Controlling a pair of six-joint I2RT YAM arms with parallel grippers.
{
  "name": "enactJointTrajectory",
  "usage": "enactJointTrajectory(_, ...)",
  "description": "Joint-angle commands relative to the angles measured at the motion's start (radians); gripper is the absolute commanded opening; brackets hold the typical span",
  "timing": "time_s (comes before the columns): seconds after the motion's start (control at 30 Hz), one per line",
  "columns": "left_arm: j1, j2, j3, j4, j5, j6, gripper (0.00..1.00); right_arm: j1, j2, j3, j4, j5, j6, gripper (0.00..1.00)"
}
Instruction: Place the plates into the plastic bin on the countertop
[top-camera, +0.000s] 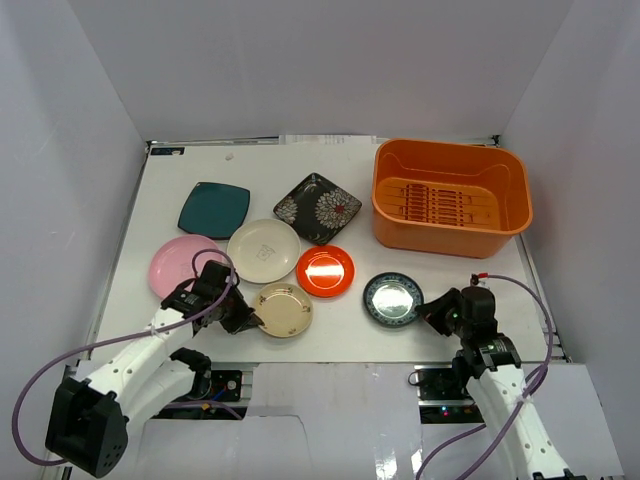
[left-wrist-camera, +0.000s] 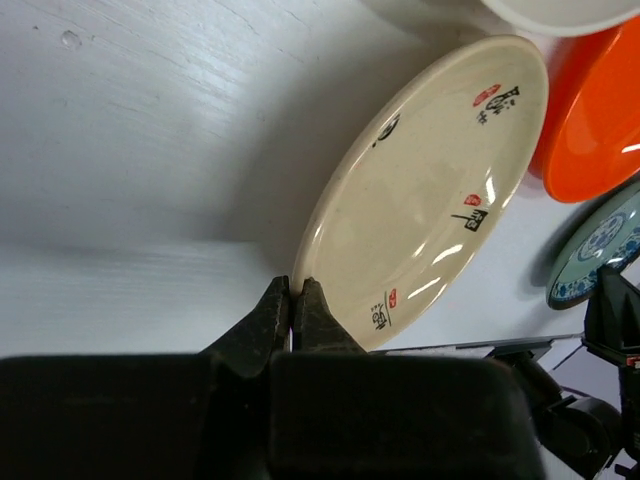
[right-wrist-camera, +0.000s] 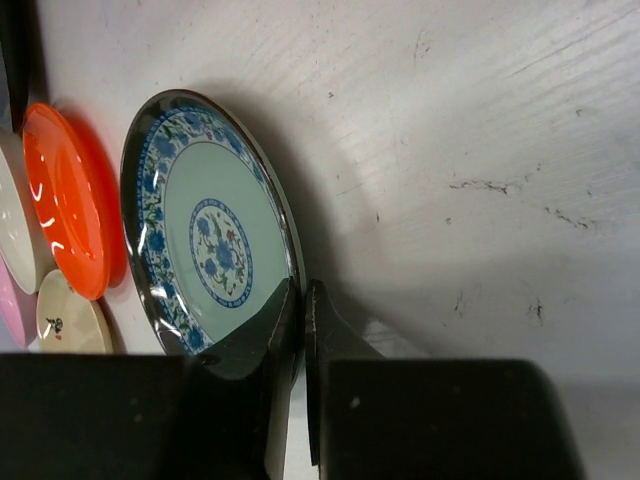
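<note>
Two pincers are clenched: left pincer (left-wrist-camera: 295, 292) on the rim of the near cream plate (left-wrist-camera: 430, 190), right pincer (right-wrist-camera: 300, 292) on the rim of the blue-patterned plate (right-wrist-camera: 210, 230). Beyond lie red plate (top-camera: 325, 270), pink plate (top-camera: 175, 262), second cream plate (top-camera: 263, 250), teal plate (top-camera: 213, 209) and floral plate (top-camera: 317, 207): seven on the white surface (top-camera: 340, 165), outside one orange bin (top-camera: 440, 232), far right.

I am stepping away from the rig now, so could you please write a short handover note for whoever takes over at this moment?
Left tool: shut on the rim of the small cream plate.
Right tool: shut on the rim of the blue-green plate.
On the countertop, left of the orange bin: teal square plate, black floral plate, pink plate, larger cream plate, red-orange plate.
Done: both grasps made; no plate is in the bin.
Left: carry the two gripped plates over, then the other five.
</note>
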Motion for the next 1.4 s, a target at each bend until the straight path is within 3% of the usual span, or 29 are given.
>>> enactJointTrajectory(0.0, -0.017, -0.043, 0.055, -0.118, 0.013, 0.054, 0.0, 0.004, -0.068, 0.091, -0.164, 0.015, -0.026, 0.08)
enactJointTrajectory(0.17, -0.053, -0.186, 0.167, -0.168, 0.071, 0.12, 0.0, 0.004, -0.127, 0.312, -0.31, -0.047, -0.092, 0.08)
enactJointTrajectory(0.23, -0.055, -0.284, 0.242, -0.191, 0.075, 0.128, 0.0, 0.004, -0.099, 0.419, -0.313, -0.136, -0.098, 0.08)
enactJointTrajectory(0.33, -0.055, -0.31, 0.379, -0.193, 0.091, 0.152, 0.0, 0.004, -0.021, 0.557, -0.26, -0.205, -0.106, 0.08)
enactJointTrajectory(0.43, -0.055, -0.251, 0.484, -0.135, 0.107, 0.2, 0.0, 0.004, 0.092, 0.712, -0.188, -0.114, -0.169, 0.08)
enactJointTrajectory(0.53, -0.055, -0.182, 0.564, 0.046, 0.121, 0.196, 0.0, 0.004, 0.32, 0.846, -0.088, 0.02, -0.265, 0.08)
enactJointTrajectory(0.67, -0.056, -0.011, 0.61, 0.307, 0.111, 0.179, 0.0, 0.003, 0.598, 1.056, -0.034, 0.182, -0.4, 0.08)
enactJointTrajectory(0.8, -0.07, 0.232, 0.781, 0.37, 0.148, 0.215, 0.0, -0.026, 0.85, 1.238, -0.036, 0.333, -0.554, 0.08)
enactJointTrajectory(0.93, -0.116, 0.449, 0.984, 0.381, 0.099, 0.274, 0.0, -0.103, 1.053, 1.294, -0.031, 0.313, -0.571, 0.08)
enactJointTrajectory(1.2, -0.201, 0.855, 1.349, 0.33, 0.038, 0.332, 0.0, -0.147, 1.246, 1.2, 0.068, 0.178, -0.476, 0.08)
enactJointTrajectory(1.23, -0.216, 0.93, 1.427, 0.32, 0.033, 0.335, 0.0, -0.182, 1.251, 1.194, 0.073, 0.166, -0.457, 0.1)
enactJointTrajectory(1.27, -0.222, 0.966, 1.464, 0.297, 0.027, 0.34, 0.0, -0.193, 1.251, 1.191, 0.078, 0.149, -0.427, 0.33)
enactJointTrajectory(1.37, -0.25, 1.104, 1.625, 0.249, 0.016, 0.346, 0.0, -0.238, 1.219, 1.188, 0.102, 0.084, -0.396, 0.75)
